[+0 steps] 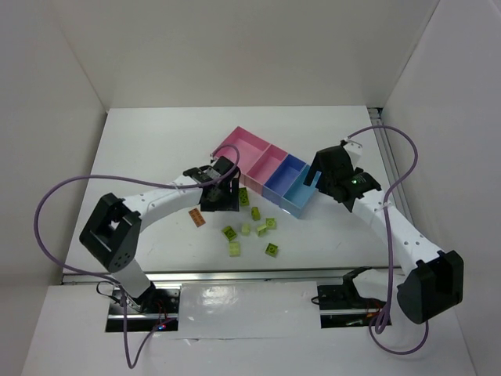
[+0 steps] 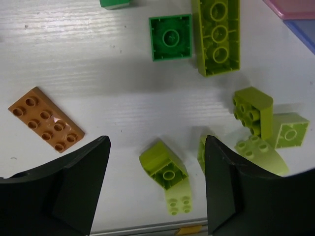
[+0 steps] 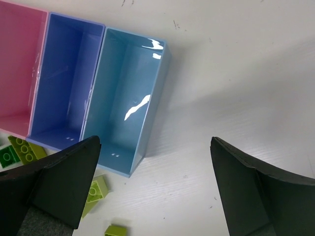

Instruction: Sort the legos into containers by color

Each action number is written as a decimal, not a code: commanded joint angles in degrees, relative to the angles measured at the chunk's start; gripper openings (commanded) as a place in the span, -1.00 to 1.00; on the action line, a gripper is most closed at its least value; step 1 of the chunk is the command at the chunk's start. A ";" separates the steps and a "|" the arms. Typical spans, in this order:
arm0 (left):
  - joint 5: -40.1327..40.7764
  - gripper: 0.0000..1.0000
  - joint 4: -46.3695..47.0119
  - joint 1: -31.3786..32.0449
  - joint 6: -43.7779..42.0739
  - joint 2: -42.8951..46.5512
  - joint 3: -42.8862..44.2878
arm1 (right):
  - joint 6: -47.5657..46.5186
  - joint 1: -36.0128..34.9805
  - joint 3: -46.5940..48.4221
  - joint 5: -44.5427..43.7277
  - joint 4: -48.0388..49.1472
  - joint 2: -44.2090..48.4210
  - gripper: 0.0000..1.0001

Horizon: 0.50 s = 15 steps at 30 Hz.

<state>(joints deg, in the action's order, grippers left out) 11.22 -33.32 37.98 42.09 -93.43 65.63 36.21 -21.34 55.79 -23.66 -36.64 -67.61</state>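
Right fingers point(image 3: 64, 182) spread apart beside light blue bin point(image 3: 125, 98), floor bare.

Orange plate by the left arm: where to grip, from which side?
Pinch the orange plate across its short width, on the two long edges, coming straight down. It lies flat, studs up, too thin for a side approach, nothing touching it. It sits diagonal in the left wrist view, so the left end effector probably needs a wrist turn.
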 commanded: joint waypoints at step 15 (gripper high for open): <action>4.33 0.47 2.56 -2.47 -1.12 -16.33 10.39 | 1.24 0.34 1.43 -3.94 0.08 -0.76 1.00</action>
<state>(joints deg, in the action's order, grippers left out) 14.02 -31.03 35.46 42.00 -106.91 73.63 36.42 -21.32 55.81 -25.93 -36.69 -68.42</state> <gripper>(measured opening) 0.734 0.999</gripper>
